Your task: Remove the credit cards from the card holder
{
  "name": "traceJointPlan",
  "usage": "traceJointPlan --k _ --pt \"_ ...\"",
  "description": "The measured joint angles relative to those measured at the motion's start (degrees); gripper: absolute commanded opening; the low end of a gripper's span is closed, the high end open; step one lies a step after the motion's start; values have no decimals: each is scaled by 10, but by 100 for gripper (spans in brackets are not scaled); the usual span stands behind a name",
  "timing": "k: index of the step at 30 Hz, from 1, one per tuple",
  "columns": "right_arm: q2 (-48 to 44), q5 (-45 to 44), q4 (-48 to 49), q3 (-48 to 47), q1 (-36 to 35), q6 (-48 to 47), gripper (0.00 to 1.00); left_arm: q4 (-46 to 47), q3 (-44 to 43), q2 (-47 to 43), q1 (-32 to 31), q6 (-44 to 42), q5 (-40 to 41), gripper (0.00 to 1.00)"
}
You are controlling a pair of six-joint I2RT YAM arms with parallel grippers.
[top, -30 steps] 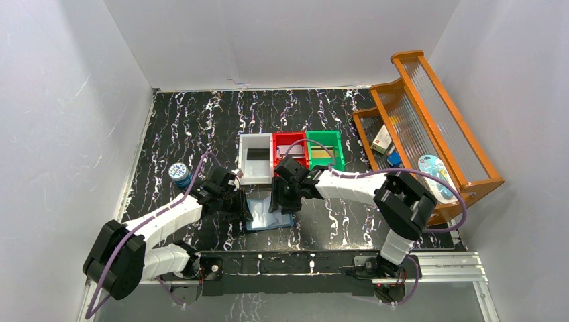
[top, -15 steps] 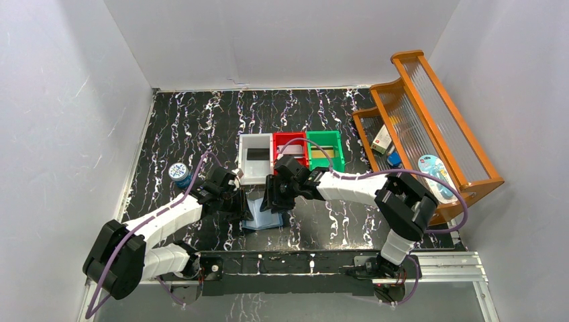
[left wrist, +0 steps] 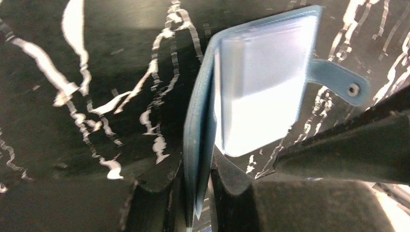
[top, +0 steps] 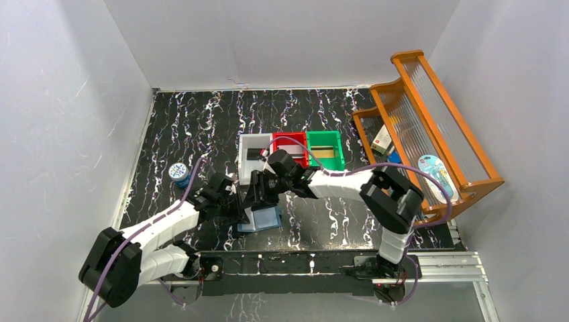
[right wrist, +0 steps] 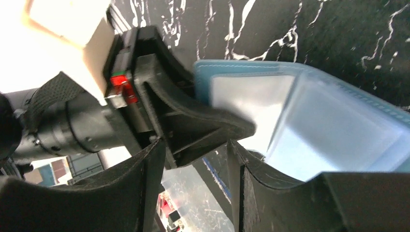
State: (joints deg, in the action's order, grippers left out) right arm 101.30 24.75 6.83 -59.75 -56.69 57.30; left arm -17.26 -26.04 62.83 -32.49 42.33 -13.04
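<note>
The card holder [top: 268, 219] is open on the black marbled table [top: 201, 121], toward its front edge and near the white bin [top: 243, 159]. The left gripper [left wrist: 196, 191] pinches 1 teal cover of it, seen edge-on between its 2 fingers. The bottom edge of the left wrist view cuts off the near end of that cover. The other leaf, with the clear pockets [left wrist: 263, 92], stands away from the pinched cover, and the snap tab [left wrist: 338, 83] sticks out free to the side. Glare whitens the pockets in both wrist views, so it cannot be told whether the credit cards are inside.

The right gripper [right wrist: 193, 186] hangs close over the holder with its 2 fingers spread apart. In its own view, the tip of a left-arm finger and a corner of the pocket leaf show in the gap. It is unclear whether either right finger touches the plastic. From above, the 2 grippers crowd together and hide much of the holder.

A dark flat rectangle [top: 253, 153] lies in the white bin, partly covered by the right arm and too small to identify. The red bin [top: 295, 142] and green bin [top: 327, 139] stand beside the white one.
</note>
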Motion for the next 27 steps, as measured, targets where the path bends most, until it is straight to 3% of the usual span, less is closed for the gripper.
traceJointPlan --k 6,14,20,24,27 --pt "64 28 22 -7 -1 14 59 -12 24 -37 0 39 28 20" --pt "46 -73 -122 -52 -5 -37 61 -21 24 -53 0 45 38 38" --pt "18 -127 -182 -44 -5 -48 61 -60 -12 -67 0 35 55 43" --pt "16 -144 -205 -38 -5 -49 61 -74 -36 -76 0 27 68 37" --pt "16 -152 -212 -35 -5 -50 61 -79 -39 -78 0 24 74 24"
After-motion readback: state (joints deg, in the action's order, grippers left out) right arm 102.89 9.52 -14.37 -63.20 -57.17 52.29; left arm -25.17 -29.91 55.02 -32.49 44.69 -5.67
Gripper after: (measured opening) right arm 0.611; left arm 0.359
